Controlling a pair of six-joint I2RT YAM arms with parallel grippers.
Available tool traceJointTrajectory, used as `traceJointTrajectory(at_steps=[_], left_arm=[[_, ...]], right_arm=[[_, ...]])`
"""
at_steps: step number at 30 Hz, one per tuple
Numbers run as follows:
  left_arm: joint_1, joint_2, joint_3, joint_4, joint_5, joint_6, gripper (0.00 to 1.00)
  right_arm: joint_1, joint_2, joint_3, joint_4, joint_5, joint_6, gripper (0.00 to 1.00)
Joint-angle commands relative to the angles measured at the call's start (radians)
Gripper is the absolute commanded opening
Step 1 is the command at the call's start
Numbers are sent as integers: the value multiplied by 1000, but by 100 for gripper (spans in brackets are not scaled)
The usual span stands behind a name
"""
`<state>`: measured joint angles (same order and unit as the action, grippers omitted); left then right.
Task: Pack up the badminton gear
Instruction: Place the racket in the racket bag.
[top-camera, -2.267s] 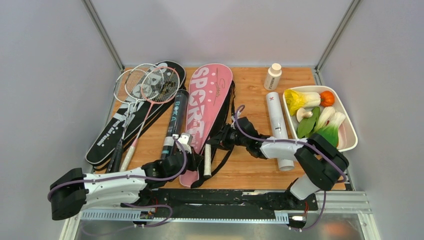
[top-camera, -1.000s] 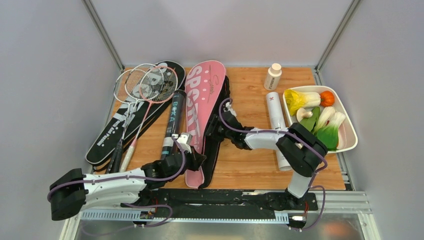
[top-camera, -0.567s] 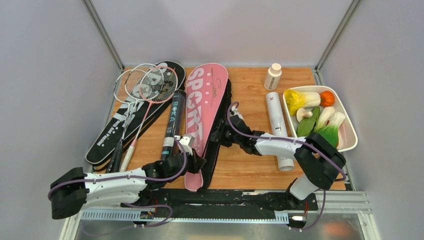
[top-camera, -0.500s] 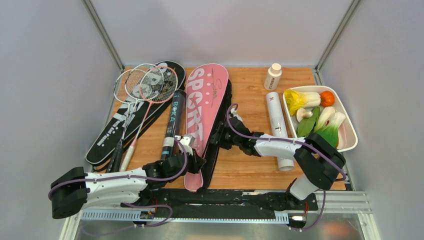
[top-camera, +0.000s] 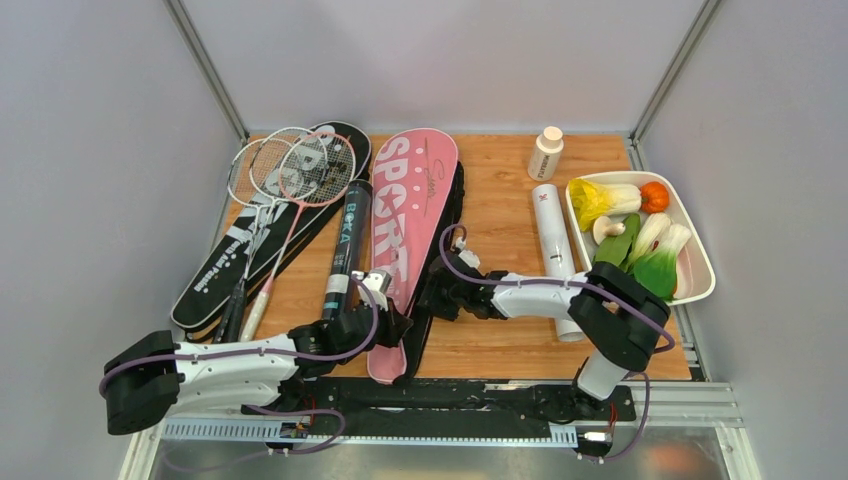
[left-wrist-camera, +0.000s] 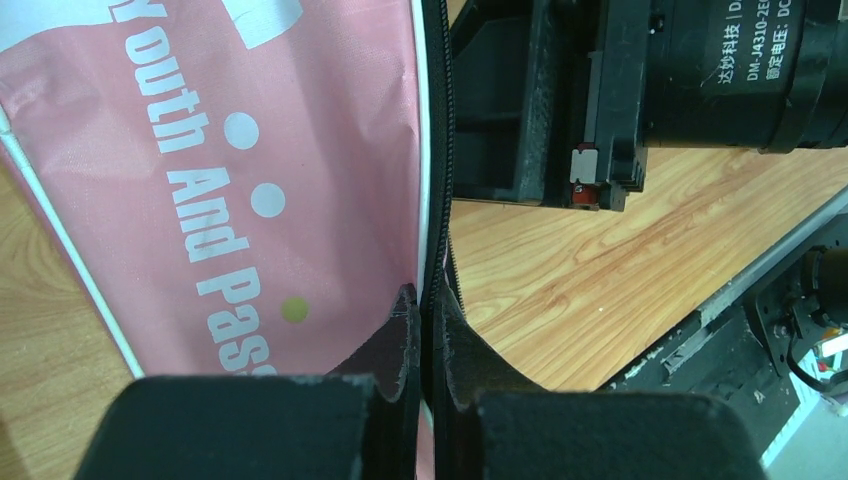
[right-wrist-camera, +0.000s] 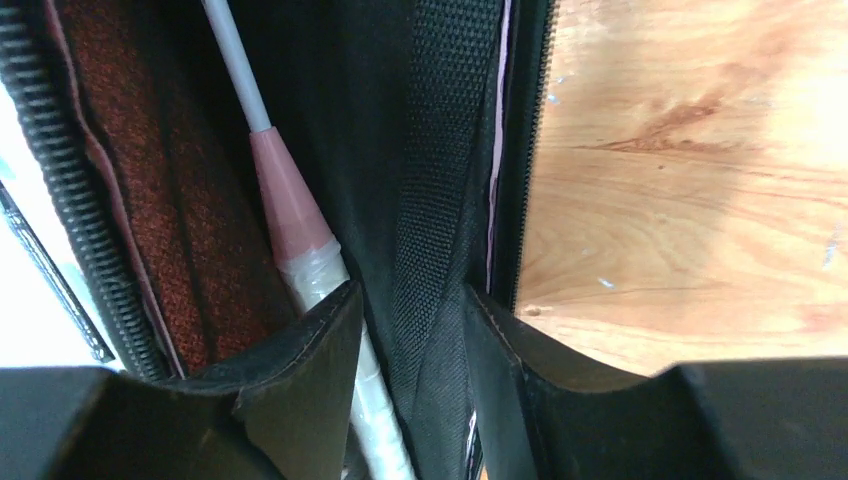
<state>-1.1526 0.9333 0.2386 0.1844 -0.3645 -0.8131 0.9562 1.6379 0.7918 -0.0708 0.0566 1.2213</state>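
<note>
The pink "SPORT" bag (top-camera: 412, 200) lies lengthwise at the table's centre, with its black half showing along its right side. My left gripper (top-camera: 392, 322) is at the bag's near end. In the left wrist view this gripper (left-wrist-camera: 427, 295) is shut on the bag's black zipper edge (left-wrist-camera: 436, 150). My right gripper (top-camera: 432, 300) is against the black side. Its jaws (right-wrist-camera: 410, 292) stand apart with a black webbing strap (right-wrist-camera: 435, 150) between them. A white racket shaft with a pink cone (right-wrist-camera: 285, 215) lies inside the bag. More rackets (top-camera: 290, 170) rest on a black bag (top-camera: 225, 275).
A black tube (top-camera: 350, 240) lies just left of the pink bag and a white tube (top-camera: 555, 250) lies to its right. A small white bottle (top-camera: 545, 152) stands at the back. A white tray (top-camera: 705, 275) of toy vegetables sits at the right edge.
The pink bag lies much as it did earlier, still partly open. My right gripper has slid along the black side toward the near end. The left gripper has kept its hold.
</note>
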Motion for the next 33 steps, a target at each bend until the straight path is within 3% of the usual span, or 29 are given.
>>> traceJointTrajectory(at_steps=[1,5,10,11,21,26,30,33], left_arm=[[-9,0,32,54,1,-2,0],[-9,1,24,59,-2,1,0],[-8,-4,22,42,-24,-4,0],[-9,-6,24,30,-29,-5,0],[-7,86,68,-61,-99,-35,0],[-7,158,111,-72,-99,-53,0],[-7,95,109,-81,-114,-62,0],[-6,23,101,-96,-134,-64,0]], right_arm=[[29,74,81,-72,48,57,49],[40,148,119,-78,34,59,44],[31,131,94,-84,92,24,1],[27,111,85,-85,104,10,0],[33,-172,-81,55,119,-167,0],[35,-187,-124,145,78,-194,0],[46,-179,-133,188,73,-80,20],[48,-181,-130,195,182,-75,32]])
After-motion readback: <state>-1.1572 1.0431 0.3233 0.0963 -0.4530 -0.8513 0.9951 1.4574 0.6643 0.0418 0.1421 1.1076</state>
